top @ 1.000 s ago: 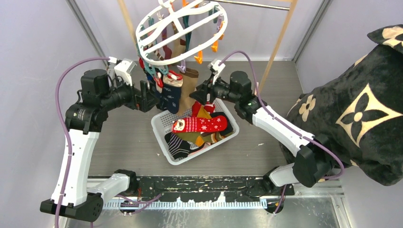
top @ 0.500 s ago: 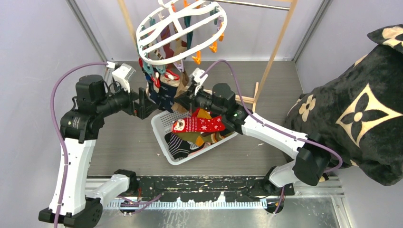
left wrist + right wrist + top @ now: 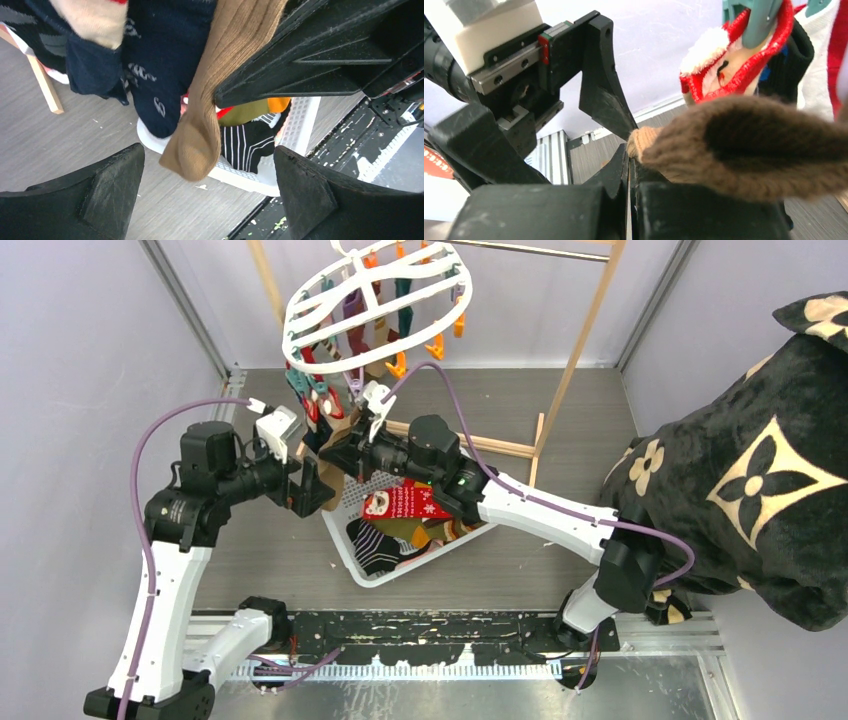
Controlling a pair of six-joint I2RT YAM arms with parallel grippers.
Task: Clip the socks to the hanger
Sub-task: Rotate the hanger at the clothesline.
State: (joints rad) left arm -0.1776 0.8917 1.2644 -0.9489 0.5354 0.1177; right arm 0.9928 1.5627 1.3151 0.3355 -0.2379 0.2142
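Observation:
The white oval hanger hangs at the back, and several socks dangle from its pegs. My right gripper reaches left under it. It is shut on the end of a tan ribbed sock, which lies across its right finger. That tan sock hangs toe-down beside a navy sock. My left gripper faces the right one with its jaws wide open and nothing between them. A teal peg holds a red-and-white cuffed sock.
The white mesh basket sits just below both grippers, holding a red Christmas sock, a striped sock and others. A wooden rack frame stands behind it. A black plush blanket fills the right side.
My right gripper has shut and swung left from above the basket to the hanging socks. The hanger has moved only a little. The left gripper has opened fully and drawn slightly nearer.

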